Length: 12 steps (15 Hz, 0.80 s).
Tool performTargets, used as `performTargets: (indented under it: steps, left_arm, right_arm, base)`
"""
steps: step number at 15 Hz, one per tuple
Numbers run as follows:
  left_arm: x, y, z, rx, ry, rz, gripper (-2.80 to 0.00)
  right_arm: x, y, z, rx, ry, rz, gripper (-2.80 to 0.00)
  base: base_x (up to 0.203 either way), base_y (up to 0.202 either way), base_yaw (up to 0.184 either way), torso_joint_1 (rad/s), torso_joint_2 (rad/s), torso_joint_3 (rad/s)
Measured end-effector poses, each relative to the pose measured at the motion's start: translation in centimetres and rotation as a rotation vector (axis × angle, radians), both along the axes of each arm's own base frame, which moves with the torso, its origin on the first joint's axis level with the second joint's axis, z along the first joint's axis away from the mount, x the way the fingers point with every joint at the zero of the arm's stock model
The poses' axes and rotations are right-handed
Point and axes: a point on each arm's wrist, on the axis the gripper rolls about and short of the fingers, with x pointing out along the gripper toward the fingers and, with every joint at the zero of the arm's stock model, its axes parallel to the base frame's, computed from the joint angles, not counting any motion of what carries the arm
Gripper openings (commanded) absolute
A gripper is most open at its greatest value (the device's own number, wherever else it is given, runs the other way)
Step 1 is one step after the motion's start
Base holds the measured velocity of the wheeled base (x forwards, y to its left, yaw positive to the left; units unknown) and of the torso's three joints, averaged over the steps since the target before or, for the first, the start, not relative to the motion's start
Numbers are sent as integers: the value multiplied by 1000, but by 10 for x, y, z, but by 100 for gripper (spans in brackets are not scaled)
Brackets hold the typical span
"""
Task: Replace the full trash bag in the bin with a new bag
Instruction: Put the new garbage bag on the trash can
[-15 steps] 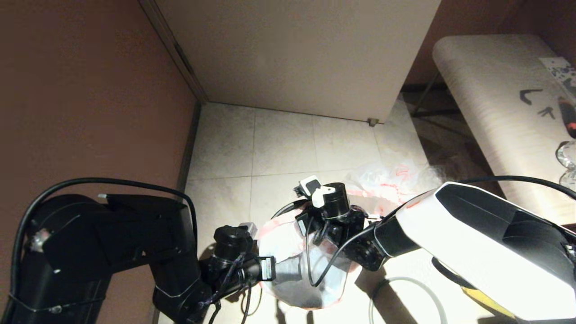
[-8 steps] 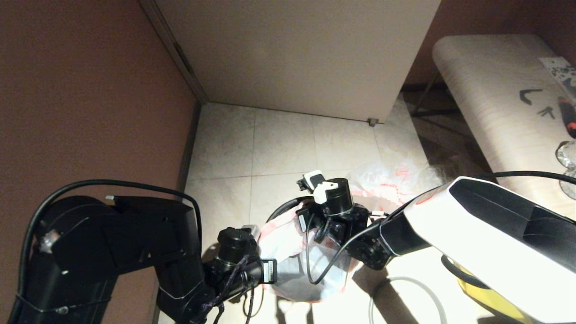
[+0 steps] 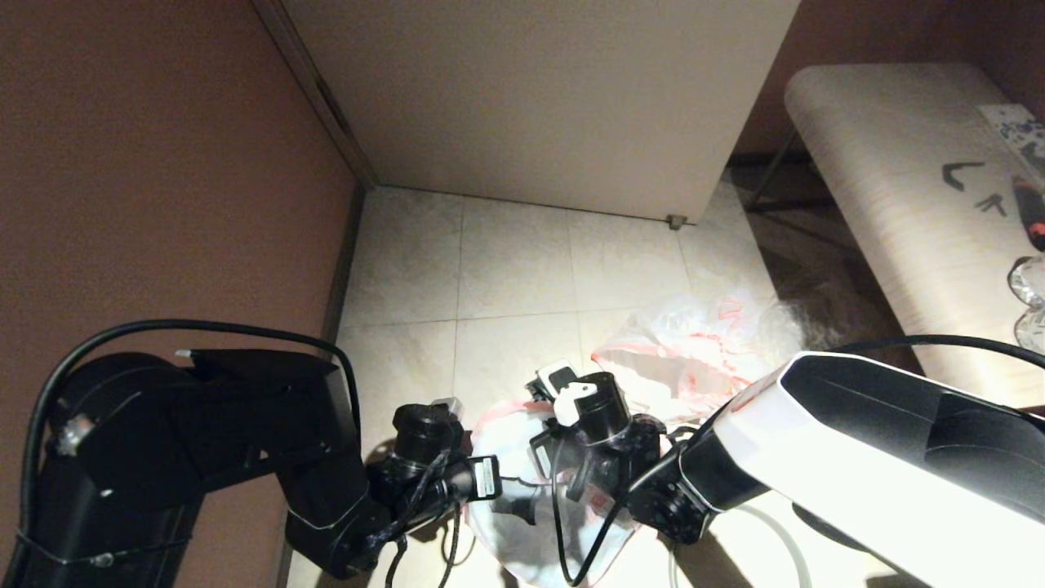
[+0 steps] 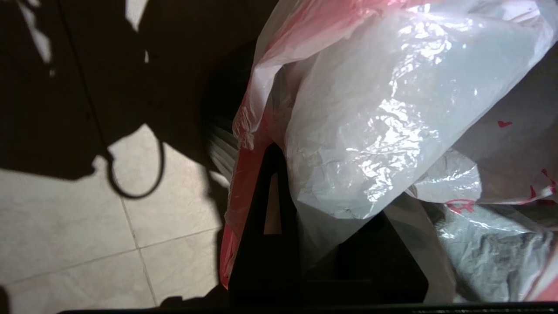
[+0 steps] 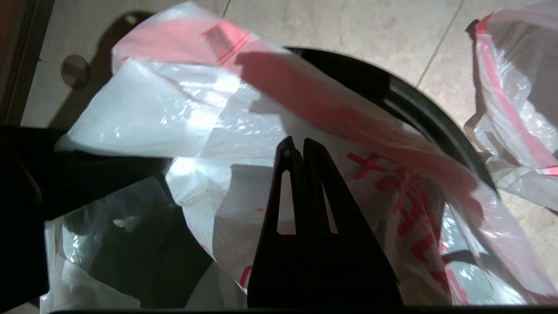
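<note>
The new bag (image 3: 510,445), white film with red-orange edging and red print, hangs over the black bin (image 5: 418,109) between my two wrists. My left gripper (image 4: 331,181) is nearly closed on the bag's rim. One finger (image 4: 270,205) shows beside the red hem and the film (image 4: 392,109) covers the other. My right gripper (image 5: 295,146) is shut, its tips against the printed film (image 5: 409,192) inside the bin's mouth, and no film shows between them. The full trash bag (image 3: 694,351) lies bulging on the floor beyond the bin, also in the right wrist view (image 5: 514,109).
A pale door (image 3: 539,106) stands at the back and a brown wall (image 3: 147,163) runs along the left. A pale bench (image 3: 898,180) with small items is on the right. Bare tiled floor (image 3: 506,261) lies behind the bin. A cable loop (image 3: 735,523) lies beside it.
My right wrist has dropped lower and come nearer, pressing into the bag in the bin. More of the bag on the floor now shows behind it. The left arm has barely shifted.
</note>
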Motion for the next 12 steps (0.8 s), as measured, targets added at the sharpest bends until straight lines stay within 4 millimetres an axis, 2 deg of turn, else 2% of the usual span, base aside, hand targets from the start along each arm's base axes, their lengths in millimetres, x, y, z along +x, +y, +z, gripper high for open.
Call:
performTargets:
  steps: [5,9,12]
  left_arm:
    - [6,-3,-11,73,48,30,-280]
    - [6,-4,-18,90,58,30,-280]
    - [6,-5,-20,95,62,27,-280]
  right_arm:
    - [5,1,-11,-1,4,-2,-280]
    - [25,5,-8,28,-46,-19,-280]
    - [36,8,2,57,-88,-31,-280]
  base:
    - [0,0,0,0,0,0]
    - [0,0,0,0,0,0]
    - [0,0,0,0,0,0]
